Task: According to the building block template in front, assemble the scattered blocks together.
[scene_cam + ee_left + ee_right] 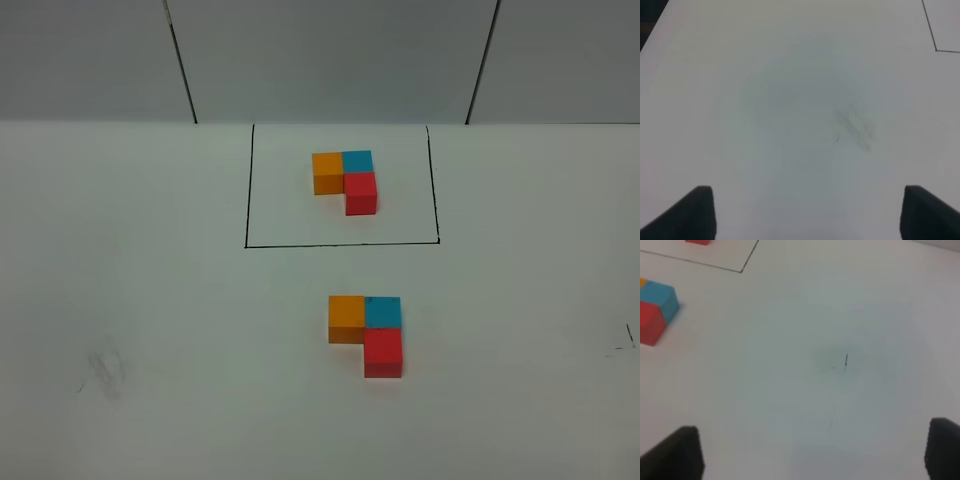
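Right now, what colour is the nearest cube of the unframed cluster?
Red, clearest in the exterior high view.

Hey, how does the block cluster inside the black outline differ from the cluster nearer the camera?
The template sits inside the black outline; the assembled blocks lie on bare table outside it. In the high view the template is farther back and looks smaller; the assembled blocks are nearer. Both form the same L: orange left, blue right, red in front of blue.

white table (150, 300), grey smudge (105, 368)
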Controlling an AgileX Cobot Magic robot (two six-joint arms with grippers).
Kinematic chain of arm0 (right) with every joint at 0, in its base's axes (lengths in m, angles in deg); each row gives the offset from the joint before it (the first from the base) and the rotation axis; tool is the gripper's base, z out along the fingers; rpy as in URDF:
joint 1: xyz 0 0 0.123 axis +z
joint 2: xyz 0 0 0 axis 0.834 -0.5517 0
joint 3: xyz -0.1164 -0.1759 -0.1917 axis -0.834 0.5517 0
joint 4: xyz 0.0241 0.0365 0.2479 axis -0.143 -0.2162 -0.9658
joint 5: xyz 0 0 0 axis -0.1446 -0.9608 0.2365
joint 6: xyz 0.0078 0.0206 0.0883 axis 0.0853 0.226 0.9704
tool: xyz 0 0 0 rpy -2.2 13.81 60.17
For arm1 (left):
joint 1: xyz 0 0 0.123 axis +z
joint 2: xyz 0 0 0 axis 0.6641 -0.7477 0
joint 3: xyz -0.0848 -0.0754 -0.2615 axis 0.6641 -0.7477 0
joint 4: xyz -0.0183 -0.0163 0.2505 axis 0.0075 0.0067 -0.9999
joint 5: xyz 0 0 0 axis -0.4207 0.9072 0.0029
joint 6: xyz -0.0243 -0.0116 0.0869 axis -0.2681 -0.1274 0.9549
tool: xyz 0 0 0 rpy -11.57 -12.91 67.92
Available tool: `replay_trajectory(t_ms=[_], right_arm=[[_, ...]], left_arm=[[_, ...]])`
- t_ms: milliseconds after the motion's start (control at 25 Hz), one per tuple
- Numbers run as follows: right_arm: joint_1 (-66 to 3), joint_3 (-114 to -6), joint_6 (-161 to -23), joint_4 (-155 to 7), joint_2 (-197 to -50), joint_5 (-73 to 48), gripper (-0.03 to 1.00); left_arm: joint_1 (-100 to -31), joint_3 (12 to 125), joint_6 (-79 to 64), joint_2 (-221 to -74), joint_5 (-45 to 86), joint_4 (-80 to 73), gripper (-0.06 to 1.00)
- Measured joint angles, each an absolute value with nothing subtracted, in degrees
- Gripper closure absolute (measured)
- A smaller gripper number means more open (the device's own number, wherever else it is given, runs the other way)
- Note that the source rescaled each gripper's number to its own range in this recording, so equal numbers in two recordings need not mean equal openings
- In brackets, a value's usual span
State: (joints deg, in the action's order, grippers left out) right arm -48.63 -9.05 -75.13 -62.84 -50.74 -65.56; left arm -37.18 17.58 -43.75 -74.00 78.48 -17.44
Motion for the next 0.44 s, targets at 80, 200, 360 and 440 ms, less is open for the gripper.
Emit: replay_trajectory(t_ms=[80, 200, 360, 440], right_arm=[[-47.8, -8.9, -74.4, -61.6, -50.7, -65.0, 0.25], [-46.8, -8.9, -74.2, -61.1, -50.7, -64.7, 0.37], [-46.7, -8.9, -74.1, -61.1, -50.7, -64.5, 0.53], [-46.7, -8.9, -73.9, -61.1, -50.7, -64.5, 0.61]], left_arm=[[-37.2, 17.6, -43.7, -74.0, 78.5, -17.4, 0.3], [-37.2, 17.6, -43.7, -74.0, 78.5, -17.4, 0.3], [-37.2, 17.6, -43.7, -74.0, 78.5, -17.4, 0.3], [-37.2, 17.6, -43.7, -74.0, 78.5, -17.4, 0.3]])
